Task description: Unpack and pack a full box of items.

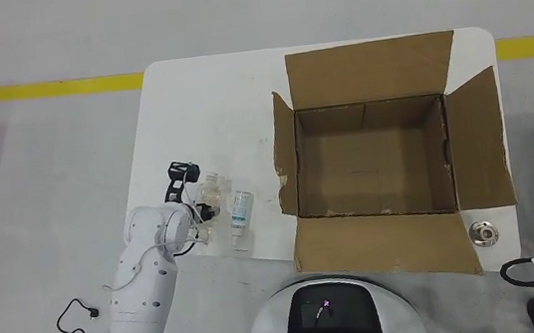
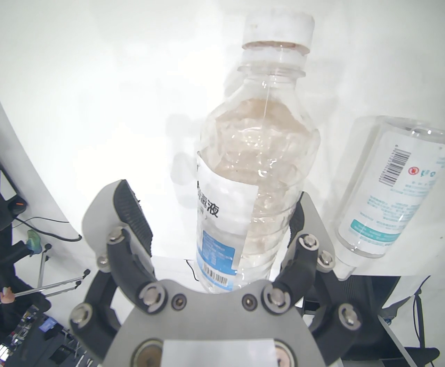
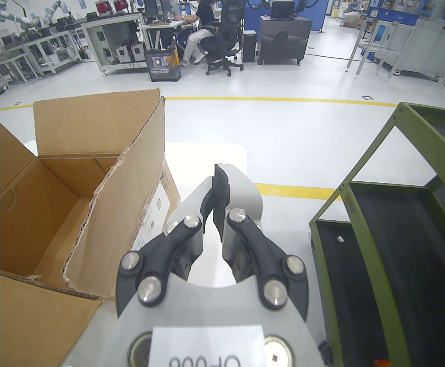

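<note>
Between the spread fingers of my left pincer (image 2: 213, 201) lies a clear bottle (image 2: 250, 180) on the white table (image 1: 209, 103), its white cap pointing away from my wrist. One pad sits close at its side and the other stands clear, so I grip nothing. Its label is white and blue with dark characters and a barcode. Just beside it lies a second bottle (image 2: 386, 187) with a teal-banded label and a barcode. My right pincer (image 3: 217, 194) is clenched on nothing, pads pressed together, held outside the open cardboard box (image 3: 104, 208), near a green cart (image 3: 382, 260).
</note>
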### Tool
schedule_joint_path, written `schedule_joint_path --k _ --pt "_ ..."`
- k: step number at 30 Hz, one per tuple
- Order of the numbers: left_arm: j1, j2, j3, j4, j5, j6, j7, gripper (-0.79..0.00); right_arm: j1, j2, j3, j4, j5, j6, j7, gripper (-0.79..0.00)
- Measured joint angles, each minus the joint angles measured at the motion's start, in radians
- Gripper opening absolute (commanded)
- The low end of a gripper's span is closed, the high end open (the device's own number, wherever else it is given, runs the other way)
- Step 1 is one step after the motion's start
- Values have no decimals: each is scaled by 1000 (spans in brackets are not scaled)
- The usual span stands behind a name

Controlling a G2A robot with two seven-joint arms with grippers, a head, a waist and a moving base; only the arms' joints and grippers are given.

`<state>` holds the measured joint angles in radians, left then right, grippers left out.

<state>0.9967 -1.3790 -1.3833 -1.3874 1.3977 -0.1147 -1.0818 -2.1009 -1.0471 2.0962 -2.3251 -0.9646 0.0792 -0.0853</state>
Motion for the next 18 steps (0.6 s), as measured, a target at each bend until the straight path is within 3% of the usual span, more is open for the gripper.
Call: schedule_joint_path --k 5,8,11,13,18 --pt "10 3 4 -8 -20 -27 -20 -92 0 0 0 0 0 0 0 -785" --pt "16 5 11 -16 -26 -42 -29 -416 0 0 0 0 0 0 0 -785" --pt "21 7 17 -24 -29 -49 -31 -536 0 0 0 0 0 0 0 -785" --pt "23 8 22 -25 -30 -49 -31 -776 0 0 0 0 0 0 0 -785" --pt "25 12 25 -36 -21 -52 -25 -785 0 0 0 0 0 0 0 -785"
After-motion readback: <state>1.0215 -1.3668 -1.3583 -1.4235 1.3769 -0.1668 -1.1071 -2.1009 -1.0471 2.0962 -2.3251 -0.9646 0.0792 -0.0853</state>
